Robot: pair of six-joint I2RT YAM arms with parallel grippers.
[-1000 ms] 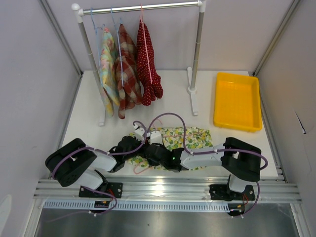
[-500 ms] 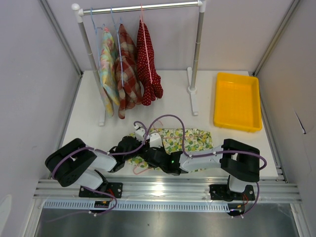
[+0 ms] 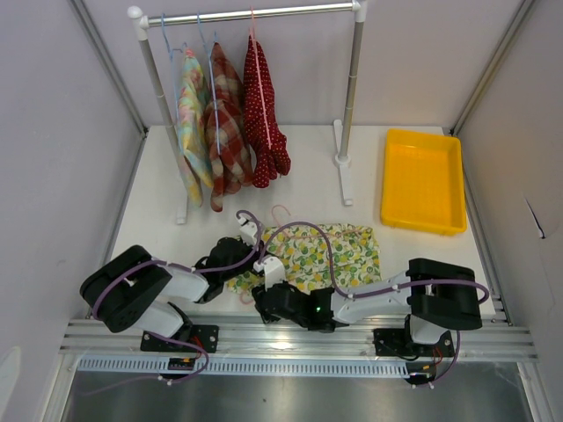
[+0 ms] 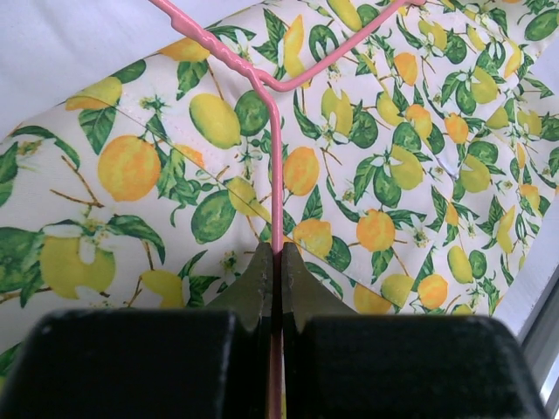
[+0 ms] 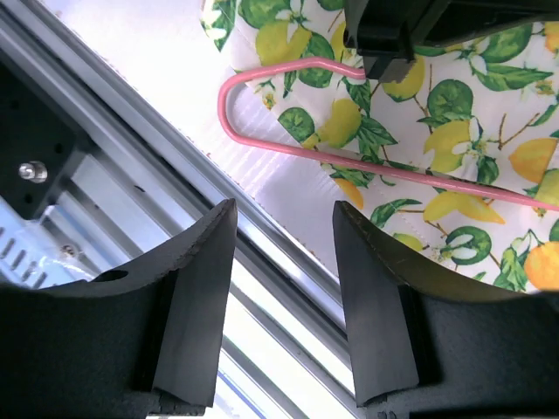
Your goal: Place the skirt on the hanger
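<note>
The left claw (image 4: pixel 278 259) stays clamped on the pink wire hanger (image 4: pixel 276 166), which lies on the lemon-print fabric skirt (image 4: pixel 410 157) ahead. The right claw (image 5: pixel 284 216), open and empty, has backed off, so the skirt is likely not yet hung.

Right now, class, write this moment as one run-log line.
left jaws: shut on pink hanger | right jaws: open, empty | lemon-print skirt: flat on table, under hanger

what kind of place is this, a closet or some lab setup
Most likely a robot lab cell staged as a wardrobe corner: plain grey panels wall in a white table, two robot arms sit on an aluminium rail, and a small metal garment rack holds three hung garments.
</note>
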